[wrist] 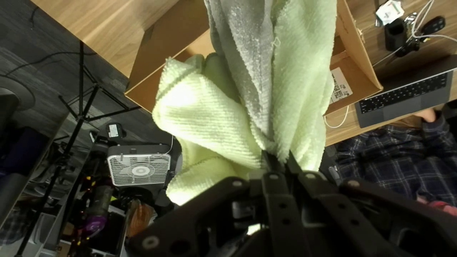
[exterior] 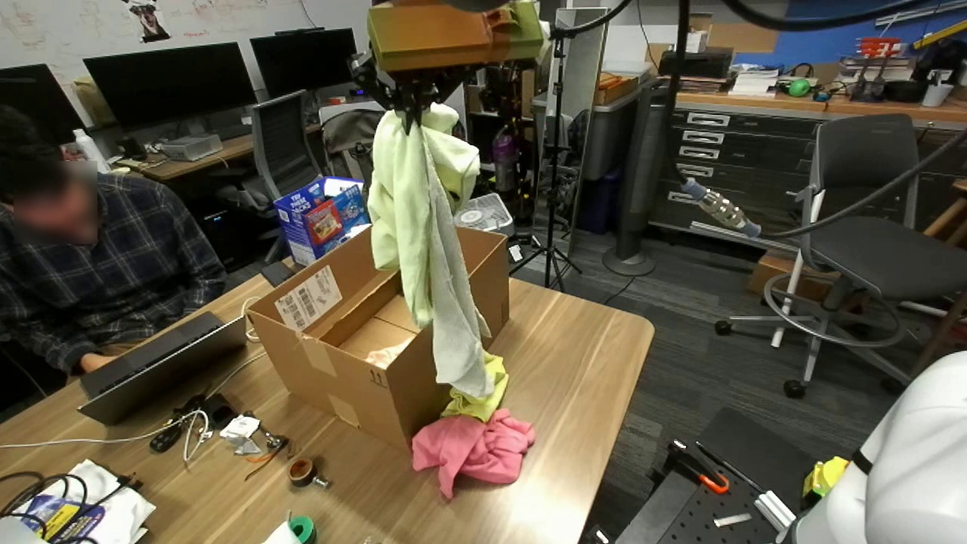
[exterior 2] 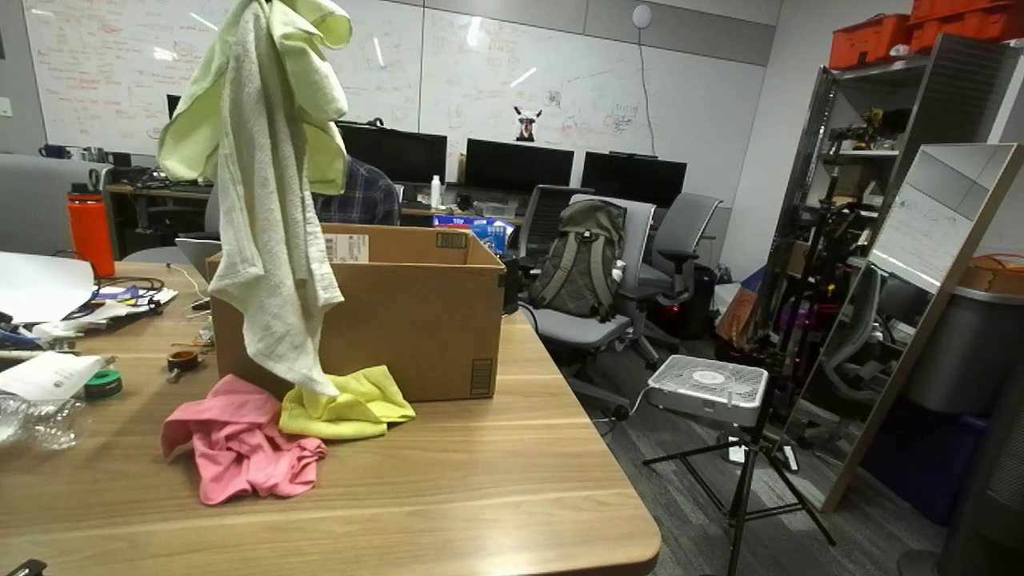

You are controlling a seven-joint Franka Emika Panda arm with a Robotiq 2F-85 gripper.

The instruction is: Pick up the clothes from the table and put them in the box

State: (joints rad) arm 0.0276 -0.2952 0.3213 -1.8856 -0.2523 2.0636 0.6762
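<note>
My gripper (wrist: 278, 157) is shut on bunched clothes, pale green (exterior: 400, 204) and off-white (exterior 2: 272, 224). I cannot tell if these are one piece or two. In an exterior view they dangle in front of the opening of the box (exterior: 344, 393), the lower tip outside its near wall, by the yellow garment (exterior: 495, 378). That garment lies on the table (exterior 2: 480, 488) against the box (exterior 2: 424, 328), and the pink garment (exterior 2: 240, 448) is bunched next to it. Inside the box some pinkish-cream fabric (exterior: 387, 355) shows; the held cloth hides part of the interior.
A person (exterior: 113, 257) sits at the table beyond an open laptop (exterior: 170, 366). Cables, a brown tape roll (exterior: 301, 472) and a green tape roll (exterior 2: 103, 384) lie near the box. A blue snack carton (exterior: 321, 219) stands behind it, and a tripod (exterior: 555, 174) beyond the table edge.
</note>
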